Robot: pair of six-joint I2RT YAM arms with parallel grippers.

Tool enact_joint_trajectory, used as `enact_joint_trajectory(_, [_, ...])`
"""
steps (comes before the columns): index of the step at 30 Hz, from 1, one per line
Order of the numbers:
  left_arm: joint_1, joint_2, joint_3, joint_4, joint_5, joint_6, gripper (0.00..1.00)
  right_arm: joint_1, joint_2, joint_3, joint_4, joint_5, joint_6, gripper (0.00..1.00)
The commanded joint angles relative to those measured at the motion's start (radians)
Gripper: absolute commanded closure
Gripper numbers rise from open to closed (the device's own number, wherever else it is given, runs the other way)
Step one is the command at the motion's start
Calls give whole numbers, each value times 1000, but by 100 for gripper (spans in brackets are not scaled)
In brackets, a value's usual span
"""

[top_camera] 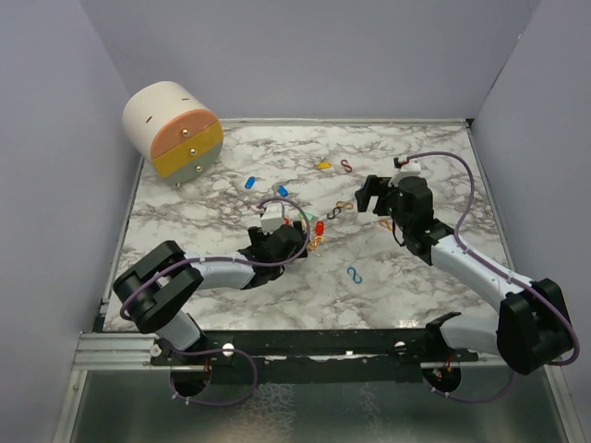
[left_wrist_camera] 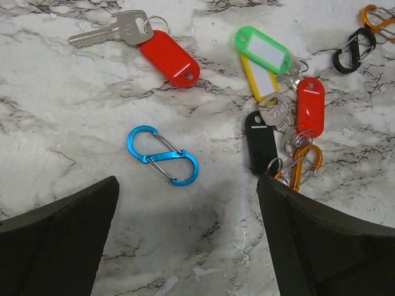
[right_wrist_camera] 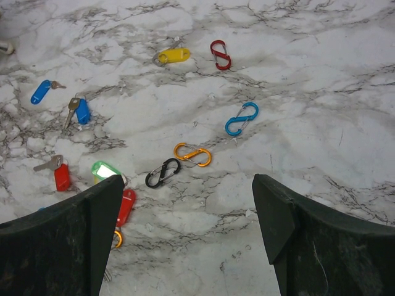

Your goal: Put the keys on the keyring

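The left gripper (left_wrist_camera: 187,197) and right gripper (right_wrist_camera: 186,185) hang open and empty; some keys (left_wrist_camera: 265,50) seem hooked on an orange clip (left_wrist_camera: 302,166), others lie loose toward the table's (top_camera: 416,286) far edge.

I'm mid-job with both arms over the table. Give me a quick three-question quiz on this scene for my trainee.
1. True or false: the left gripper is shut on a key tag.
2. Multiple choice: in the left wrist view, the S-clip lying alone just ahead of the gripper's fingers is A) red, B) blue, C) black.
3. Short answer: in the right wrist view, what colour is the S-clip lying beside the yellow key tag?

Key
1. False. Its jaws stand open and hold nothing.
2. B, the blue S-clip.
3. Red: the red S-clip lies just right of that tag.
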State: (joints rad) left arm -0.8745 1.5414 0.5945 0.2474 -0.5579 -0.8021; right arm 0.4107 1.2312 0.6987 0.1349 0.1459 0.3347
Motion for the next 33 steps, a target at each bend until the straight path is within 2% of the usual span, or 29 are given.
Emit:
enact_joint_trajectory(1, [-5, 47, 49, 37, 10, 19, 4, -1, 8, 24, 17, 39, -16, 13])
enact_joint_trajectory(18, [56, 139, 72, 76, 71, 64, 5, -1, 18, 27, 13, 52, -17, 13])
enact_joint_trajectory(27, [66, 203, 107, 106, 133, 99, 9, -1, 24, 31, 10, 58, -17, 13])
enact_joint_trajectory(33, [66, 186, 82, 118, 132, 98, 10, -1, 30, 33, 11, 57, -17, 13])
